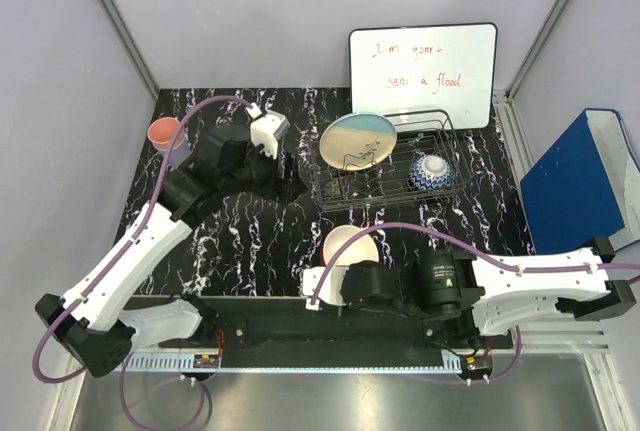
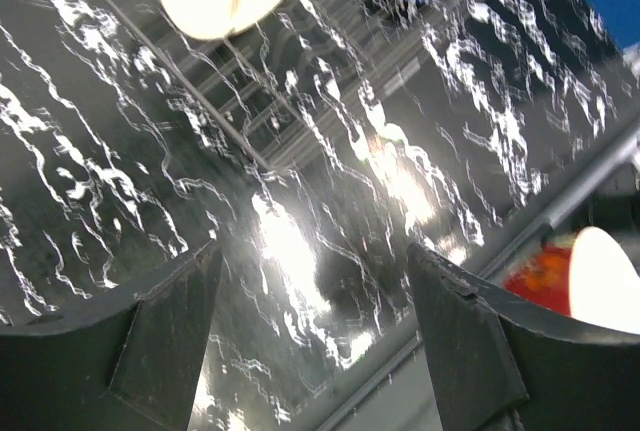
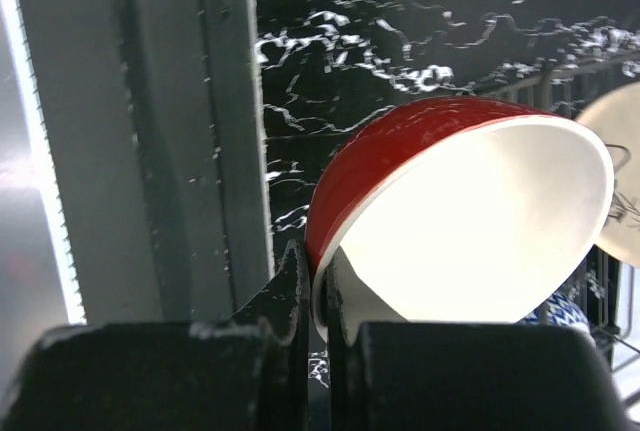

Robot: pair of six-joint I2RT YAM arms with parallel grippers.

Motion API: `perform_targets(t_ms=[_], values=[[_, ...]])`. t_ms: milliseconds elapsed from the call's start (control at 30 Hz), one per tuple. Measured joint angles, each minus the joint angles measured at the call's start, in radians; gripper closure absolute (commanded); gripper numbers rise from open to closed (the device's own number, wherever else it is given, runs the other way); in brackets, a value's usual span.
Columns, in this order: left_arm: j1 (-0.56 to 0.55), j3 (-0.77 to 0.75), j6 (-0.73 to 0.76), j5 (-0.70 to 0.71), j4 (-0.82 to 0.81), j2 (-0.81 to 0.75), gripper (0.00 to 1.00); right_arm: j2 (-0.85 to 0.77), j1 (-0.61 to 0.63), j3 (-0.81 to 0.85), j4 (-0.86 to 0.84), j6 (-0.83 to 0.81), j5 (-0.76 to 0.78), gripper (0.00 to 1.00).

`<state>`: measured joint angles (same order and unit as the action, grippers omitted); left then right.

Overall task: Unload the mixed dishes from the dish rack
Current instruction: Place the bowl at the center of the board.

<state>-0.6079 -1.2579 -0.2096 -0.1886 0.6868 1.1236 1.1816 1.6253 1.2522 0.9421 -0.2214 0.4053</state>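
Observation:
The black wire dish rack (image 1: 390,191) stands at the back of the table. A large light-blue-and-cream plate (image 1: 357,140) stands upright in its left part, and a small blue-and-white bowl (image 1: 433,171) sits in its right part. My right gripper (image 1: 343,269) is shut on the rim of the red bowl with a cream inside (image 3: 470,221), tilted well above the marbled table near the front edge. My left gripper (image 2: 312,291) is open and empty, just left of the rack (image 2: 260,121). A salmon-pink cup (image 1: 163,133) sits at the far left.
A white board with red writing (image 1: 423,71) leans behind the rack. A blue box (image 1: 575,186) lies off the table's right side. A grey rail (image 3: 150,151) runs along the table's front edge beside the held bowl.

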Motion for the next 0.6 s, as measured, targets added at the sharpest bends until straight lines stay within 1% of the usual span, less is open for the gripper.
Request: perform_targets(t_ms=[100,233,400,600], values=[[-0.039,-0.024,0.008,-0.006,0.072,-0.003,0.24,-0.006,0.000,-0.027,-0.002,-0.012,-0.051,1.00],[-0.110,-0.058,-0.002,-0.008,0.132,-0.002,0.26,-0.008,0.000,-0.057,-0.010,-0.024,-0.060,1.00],[-0.221,-0.060,-0.024,-0.005,0.172,0.000,0.27,-0.008,0.000,-0.094,-0.035,-0.032,-0.060,1.00],[-0.288,-0.048,-0.049,-0.001,0.188,0.000,0.29,-0.008,0.000,-0.108,-0.057,-0.040,-0.059,1.00]])
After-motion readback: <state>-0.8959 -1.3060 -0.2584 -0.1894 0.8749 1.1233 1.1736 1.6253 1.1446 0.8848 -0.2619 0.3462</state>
